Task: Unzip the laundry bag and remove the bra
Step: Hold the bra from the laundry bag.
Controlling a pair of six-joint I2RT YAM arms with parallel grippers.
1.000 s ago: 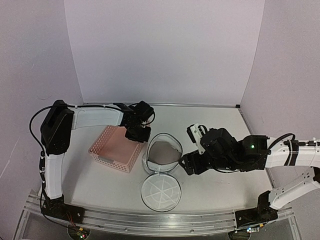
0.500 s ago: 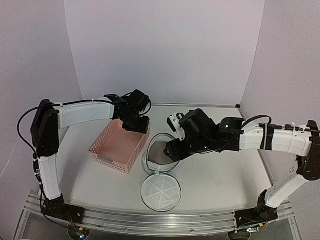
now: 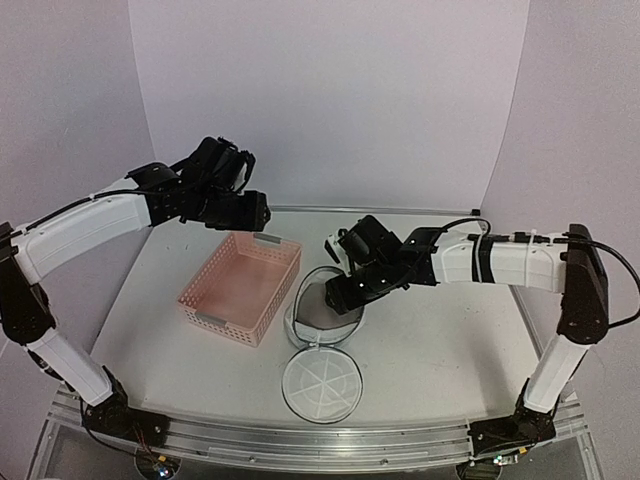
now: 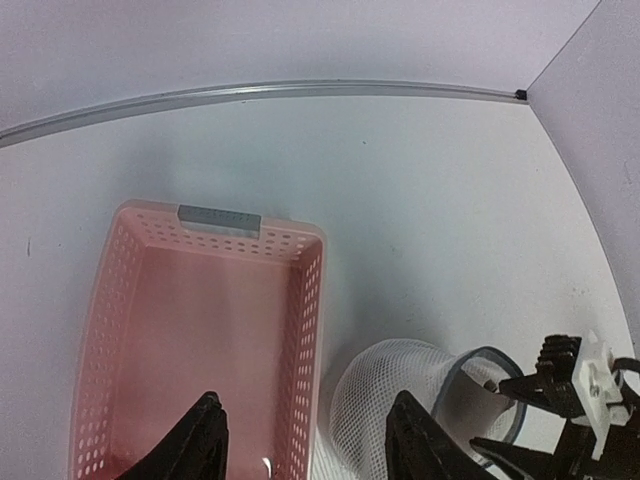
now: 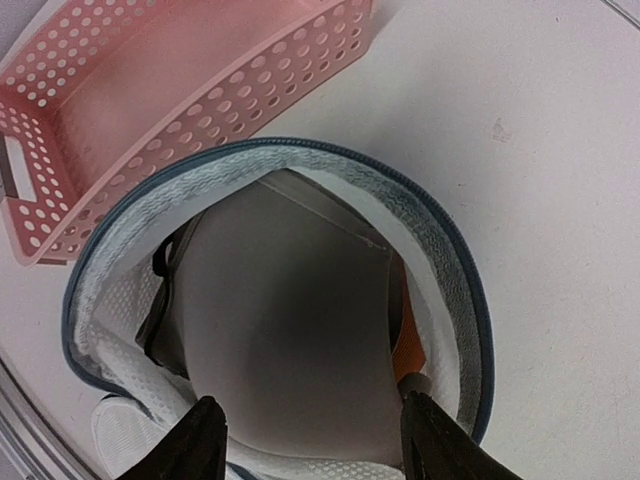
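Note:
The laundry bag (image 3: 298, 322) stands open-mouthed in the middle of the table, its white mesh wall (image 4: 390, 390) against the pink basket. Its blue-edged rim (image 5: 440, 250) rings the bra (image 5: 290, 330), which lies inside as a grey-tan dome with a dark strap at the left and an orange edge at the right. My right gripper (image 5: 315, 430) is open just over the mouth (image 3: 336, 292), with one finger on each side of the cup. My left gripper (image 4: 305, 435) is open and empty. It hangs high above the basket's far end (image 3: 252, 212).
The pink lattice basket (image 3: 240, 288) stands left of the bag, with nothing inside. The bag's still-attached round mesh lid (image 3: 321, 385) lies flat near the front edge. White walls close in the back and both sides.
My left gripper opened, then rose up and back to the left, away from the bag's rim. My right gripper swung left over the bag's mouth, and its jaws narrowed somewhat.

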